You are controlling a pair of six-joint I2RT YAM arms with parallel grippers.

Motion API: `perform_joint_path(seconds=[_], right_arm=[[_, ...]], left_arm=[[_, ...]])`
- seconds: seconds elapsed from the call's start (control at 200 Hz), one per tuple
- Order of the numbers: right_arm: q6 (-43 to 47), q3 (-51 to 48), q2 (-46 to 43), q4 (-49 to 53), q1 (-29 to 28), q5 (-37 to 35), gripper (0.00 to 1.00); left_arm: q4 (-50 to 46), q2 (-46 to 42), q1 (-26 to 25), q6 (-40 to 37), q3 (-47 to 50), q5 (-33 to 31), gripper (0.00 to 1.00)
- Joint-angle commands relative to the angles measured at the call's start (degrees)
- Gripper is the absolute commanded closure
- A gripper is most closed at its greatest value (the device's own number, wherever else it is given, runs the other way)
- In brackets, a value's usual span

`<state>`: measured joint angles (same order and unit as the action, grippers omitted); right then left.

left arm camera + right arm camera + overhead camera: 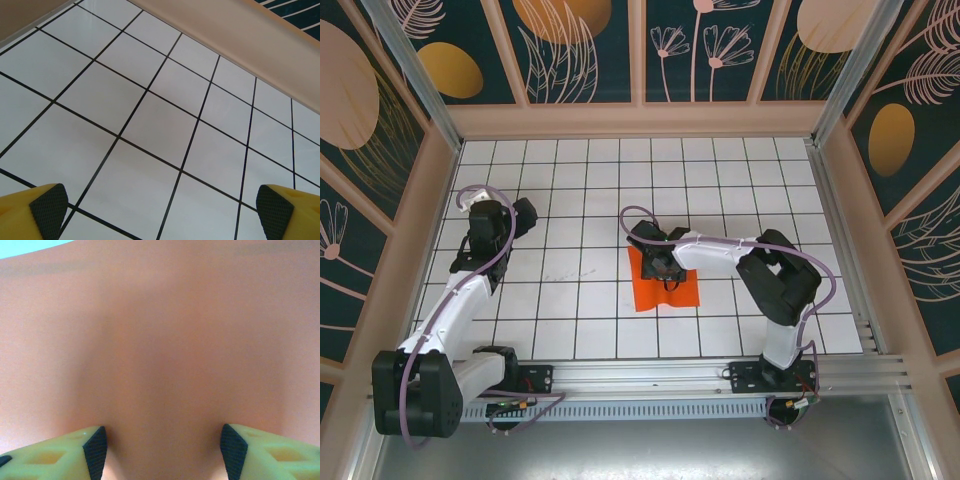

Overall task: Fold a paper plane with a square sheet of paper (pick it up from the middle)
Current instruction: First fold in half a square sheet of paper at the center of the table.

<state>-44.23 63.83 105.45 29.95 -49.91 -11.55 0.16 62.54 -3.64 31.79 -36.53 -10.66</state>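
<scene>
The square sheet of paper [650, 295] is seen lying on the white-tiled table [570, 170], a little right of its middle, with the right gripper [658, 262] set down on the sheet's far half. In the right wrist view its fingers [95, 450] are held partly apart, tips close against the orange surface. A darker band is seen between them. It may be a low ridge of paper raised there, though the blur leaves that unsure, and no firm pinch can be confirmed. The left gripper [160, 212] is held over bare tiles well to the left, its fingers spread wide with nothing between them. The risk is judged to lie in the pick-up. If the pads are slid over the thin sheet without a ridge being raised, the paper could be pushed along or left flat. If too much is bunched, stray creases could be pressed into the middle and the later folds spoiled.
</scene>
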Motion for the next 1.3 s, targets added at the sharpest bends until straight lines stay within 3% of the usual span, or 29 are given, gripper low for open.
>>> perform_joint_path(seconds=[0.0, 0.11, 0.205, 0.365, 0.445, 0.655, 0.831, 0.971, 1.181, 1.296], right_arm=[[0.47, -2.02, -1.17, -2.88, 0.42, 1.65, 0.43], [2.06, -2.97, -4.94, -10.39, 0.6, 6.09, 0.59], [3.2, -5.11, -8.75, -19.93, 1.64, 13.88, 0.66], [-1.83, -13.32, -14.12, -42.92, 6.91, 30.6, 0.68], [-5.47, -16.92, -14.07, -51.28, 9.56, 35.58, 0.68], [-9.01, -21.74, -12.09, -58.3, 12.57, 38.7, 0.67], [-11.14, -24.12, -9.89, -60.99, 13.85, 39.28, 0.65], [-13.98, -26.07, -8.99, -64.39, 15.28, 40.76, 0.63], [-17.23, -27.61, -8.51, -67.62, 16.08, 42.02, 0.62], [-19.31, -28.56, -7.78, -70.32, 16.36, 43.15, 0.62]], left_arm=[[-0.05, 0.65, 0.21, 0.22, -1.87, 1.34, 0.02], [-0.91, 1.55, 0.21, 1.24, -2.61, 7.47, 0.01], [-0.89, 2.62, 0.21, 3.45, -2.45, 16.04, 0.02], [4.69, 4.52, 0.17, 11.1, 1.78, 30.68, 0.01], [8.75, 5.35, -0.81, 14.71, 3.97, 35.87, 0.01], [14.58, 7.58, -7.2, 19.45, 7.0, 38.4, 0.01], [26.56, 12.77, -12.78, 27.28, 10.82, 41.89, 0.06], [34.04, 17.08, -17.78, 31.66, 11.83, 42.71, 0.17], [43.62, 23.73, -23.61, 36.87, 11.82, 42.07, 0.43], [48.12, 26.47, -24.98, 39.25, 11.78, 41.72, 0.46]])
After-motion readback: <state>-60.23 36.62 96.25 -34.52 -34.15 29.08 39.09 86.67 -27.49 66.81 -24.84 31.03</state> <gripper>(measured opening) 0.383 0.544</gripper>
